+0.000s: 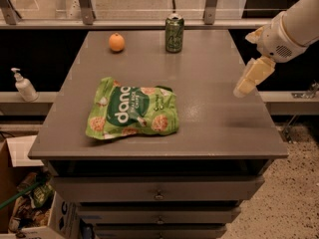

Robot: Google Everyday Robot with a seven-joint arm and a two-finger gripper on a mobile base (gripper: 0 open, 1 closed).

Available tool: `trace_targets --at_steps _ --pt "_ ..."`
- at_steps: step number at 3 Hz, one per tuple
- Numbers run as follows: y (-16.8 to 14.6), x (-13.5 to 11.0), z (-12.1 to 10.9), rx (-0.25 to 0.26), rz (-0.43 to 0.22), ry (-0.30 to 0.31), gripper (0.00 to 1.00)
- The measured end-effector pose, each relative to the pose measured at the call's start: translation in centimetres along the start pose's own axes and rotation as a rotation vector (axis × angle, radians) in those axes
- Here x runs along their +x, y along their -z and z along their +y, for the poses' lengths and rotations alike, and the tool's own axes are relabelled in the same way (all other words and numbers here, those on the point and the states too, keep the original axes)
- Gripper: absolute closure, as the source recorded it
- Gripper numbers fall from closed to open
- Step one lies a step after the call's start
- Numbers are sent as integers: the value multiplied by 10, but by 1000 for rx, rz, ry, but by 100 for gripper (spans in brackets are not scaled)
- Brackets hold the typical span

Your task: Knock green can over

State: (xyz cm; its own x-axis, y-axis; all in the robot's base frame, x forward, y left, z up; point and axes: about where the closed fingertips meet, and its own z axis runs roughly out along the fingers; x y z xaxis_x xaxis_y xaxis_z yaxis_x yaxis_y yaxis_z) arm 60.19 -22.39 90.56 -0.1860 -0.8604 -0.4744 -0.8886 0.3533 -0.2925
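The green can (174,33) stands upright near the far edge of the grey table (209,118), a little right of its middle. It is dark green with a silver top. My gripper (247,83) hangs over the table's right edge, well to the right of the can and nearer to me, pointing down and left. It touches nothing and holds nothing.
An orange fruit (116,42) sits to the left of the can. A large bright-green snack bag (132,113) lies flat left of the table's middle. A soap dispenser (24,86) stands on a ledge at the left. Boxes (25,203) sit on the floor at lower left.
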Motion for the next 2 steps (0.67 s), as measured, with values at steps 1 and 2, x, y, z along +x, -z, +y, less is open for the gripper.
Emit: trace_targets --at_steps 1,2 --pt "-19 -10 -15 17 -114 -6 0" --pt "-40 -23 -42 57 -227 -3 0"
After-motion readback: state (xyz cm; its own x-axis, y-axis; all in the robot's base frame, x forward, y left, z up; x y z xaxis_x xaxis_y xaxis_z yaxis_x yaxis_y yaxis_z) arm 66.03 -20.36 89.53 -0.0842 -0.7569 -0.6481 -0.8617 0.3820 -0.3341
